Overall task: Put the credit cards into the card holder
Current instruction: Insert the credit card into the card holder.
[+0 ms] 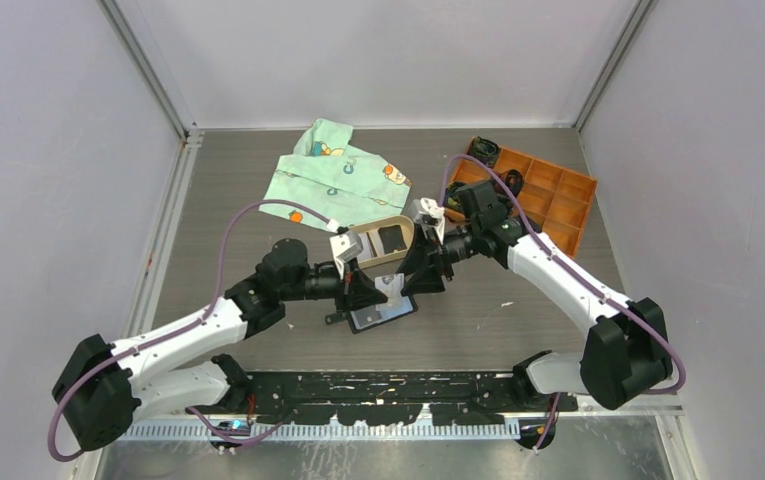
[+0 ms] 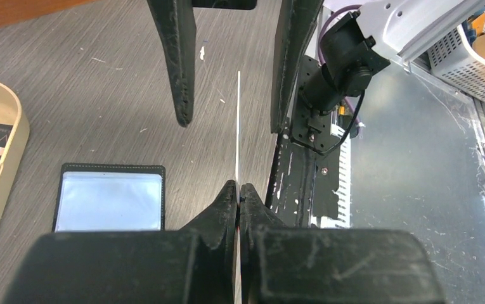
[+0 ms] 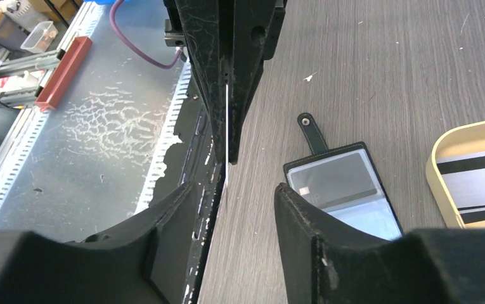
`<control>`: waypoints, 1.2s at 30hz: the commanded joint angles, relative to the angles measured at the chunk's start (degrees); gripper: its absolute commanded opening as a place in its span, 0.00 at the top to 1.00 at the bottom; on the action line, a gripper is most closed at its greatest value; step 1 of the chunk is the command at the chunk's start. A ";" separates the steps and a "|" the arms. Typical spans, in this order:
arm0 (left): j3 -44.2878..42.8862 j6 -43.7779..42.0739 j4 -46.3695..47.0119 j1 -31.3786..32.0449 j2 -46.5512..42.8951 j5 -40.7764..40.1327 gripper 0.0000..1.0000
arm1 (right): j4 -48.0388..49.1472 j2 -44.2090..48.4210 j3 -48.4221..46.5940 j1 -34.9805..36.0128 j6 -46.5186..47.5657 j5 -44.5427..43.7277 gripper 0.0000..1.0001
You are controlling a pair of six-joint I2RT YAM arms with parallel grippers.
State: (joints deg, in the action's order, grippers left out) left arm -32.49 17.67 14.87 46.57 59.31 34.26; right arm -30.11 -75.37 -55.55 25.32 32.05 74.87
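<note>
While left claw (image 2: pixel 238 190) pinches a white card (image 2: pixel 238 126) edge-on, right claw (image 3: pixel 234 189) stands open astride it, near card holder (image 2: pixel 111 201).

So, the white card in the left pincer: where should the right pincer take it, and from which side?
Take the white card by its free end, beyond the left pincer, one finger on each flat face. Come in opposite that pincer, where the open right pincer now straddles it. It is too thin to hold by its edges.
</note>
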 commanded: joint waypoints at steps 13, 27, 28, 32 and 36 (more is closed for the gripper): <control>-4.98 -5.60 -5.23 0.28 1.89 1.84 1.00 | 2.68 -0.34 -0.44 1.28 -1.80 -1.04 0.64; -4.31 -0.14 -14.42 0.20 -5.38 -16.63 0.56 | 6.16 -3.95 1.05 2.08 -11.63 -4.06 0.99; -3.21 1.72 -16.05 0.17 -7.39 -19.17 0.49 | 6.98 -4.91 1.86 1.98 -13.60 -5.24 0.99; 3.33 12.40 -16.39 -0.03 -14.42 -24.74 0.35 | 11.05 -11.50 2.28 1.90 -24.89 -9.79 0.99; 9.81 22.80 -15.21 -0.03 -16.10 -26.61 0.35 | 12.43 -17.18 0.91 2.01 -31.25 -17.07 0.99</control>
State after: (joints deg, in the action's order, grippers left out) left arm -28.38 27.46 0.03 46.65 44.05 13.34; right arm -21.80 -89.27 -53.65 27.22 10.72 65.39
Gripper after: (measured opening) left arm 0.652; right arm 0.039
